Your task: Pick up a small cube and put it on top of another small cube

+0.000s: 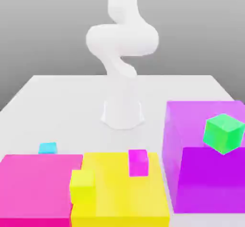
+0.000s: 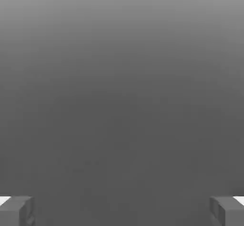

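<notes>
Cyan cube sits on the white table, low on the exterior view's left, just behind the back edge of the big pink block. Its target, the small yellow cube, stands nearer the camera, against the front-left part of the big yellow block, with a small magenta cube resting on top of that block close by. A green cube rests on the purple blocks at the exterior view's right, well apart from both. The arm rises from its base at mid-table, folded high above the things. In the hand view the two fingertips stand at opposite edges with nothing between them: the jaws are spread wide and hold nothing, facing plain grey background. So the cyan cube lies below the hand and, in the exterior view, forward and left of the base; the coming move probably calls for swinging that way and descending. Being a cube, it offers no long axis, so either pair of faces should serve.
</notes>
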